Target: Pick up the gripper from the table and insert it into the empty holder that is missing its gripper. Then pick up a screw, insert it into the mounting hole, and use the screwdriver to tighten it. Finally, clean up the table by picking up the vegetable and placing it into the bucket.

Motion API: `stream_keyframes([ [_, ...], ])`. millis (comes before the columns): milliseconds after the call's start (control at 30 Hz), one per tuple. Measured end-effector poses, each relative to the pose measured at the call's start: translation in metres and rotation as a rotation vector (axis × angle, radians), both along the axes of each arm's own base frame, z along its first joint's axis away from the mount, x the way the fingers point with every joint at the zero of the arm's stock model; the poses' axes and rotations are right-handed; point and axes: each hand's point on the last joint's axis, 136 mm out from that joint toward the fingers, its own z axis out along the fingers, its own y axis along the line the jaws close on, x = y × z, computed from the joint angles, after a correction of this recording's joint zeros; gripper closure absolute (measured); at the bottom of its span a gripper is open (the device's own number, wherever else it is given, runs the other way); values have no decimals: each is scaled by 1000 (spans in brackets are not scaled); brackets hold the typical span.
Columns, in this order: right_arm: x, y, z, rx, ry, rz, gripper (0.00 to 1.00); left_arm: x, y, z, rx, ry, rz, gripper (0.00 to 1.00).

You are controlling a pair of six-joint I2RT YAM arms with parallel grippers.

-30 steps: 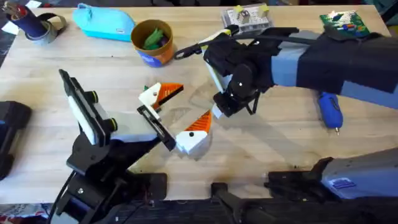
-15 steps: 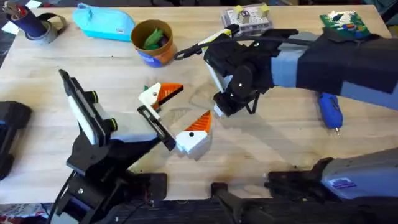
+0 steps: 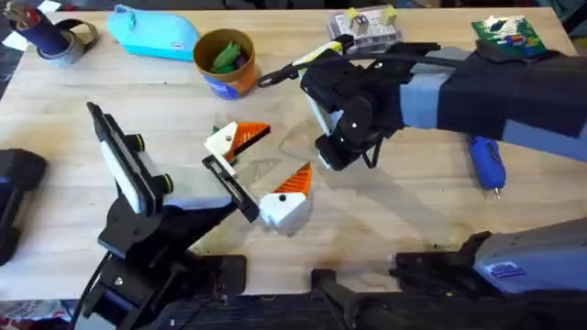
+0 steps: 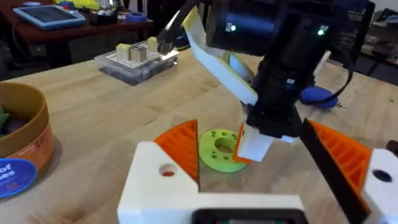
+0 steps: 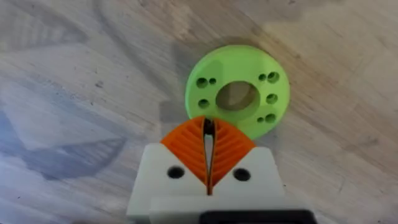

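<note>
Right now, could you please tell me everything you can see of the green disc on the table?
The green disc is a flat, bright-green ring, plastic by its look, with a round centre hole and clusters of small holes around it. It lies flat on the wooden table. The right hand is poised at its rim; contact is unclear.

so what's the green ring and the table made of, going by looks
Green ring: likely matte plastic, possibly 3D-printed; uniform bright green, no shine, neat drilled-looking holes. Table: light wood, or a wood-look top; visible grain streaks, dull satin finish.
</note>
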Motion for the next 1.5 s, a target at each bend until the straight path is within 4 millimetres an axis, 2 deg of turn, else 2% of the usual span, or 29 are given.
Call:
stream_keyframes([
  [100,-6,-5,2,-22,26,0,995,0,0,0,0,0,0,10],
  [200,-9,-7,14,-32,38,0,995,0,0,0,0,0,0,10],
  [300,-2,-1,40,-1,8,-1,995,0,0,0,0,0,0,10],
  [433,11,11,88,75,-71,-16,995,0,0,0,0,0,0,10],
  [533,21,21,116,129,-125,-25,995,0,0,0,0,0,0,10],
  [667,27,36,146,200,-171,-23,995,0,0,0,0,0,0,10],
  [900,22,64,189,252,-167,19,995,0,0,0,0,0,0,10],
  [1000,20,82,194,247,-138,57,995,0,0,0,0,0,0,10],
  [1133,14,123,194,299,-84,150,995,0,0,0,0,0,0,10],
  [1200,7,137,192,318,-55,198,995,0,0,0,0,0,0,10],
  [1500,-24,162,192,349,-27,391,995,0,0,0,0,0,0,10],
])
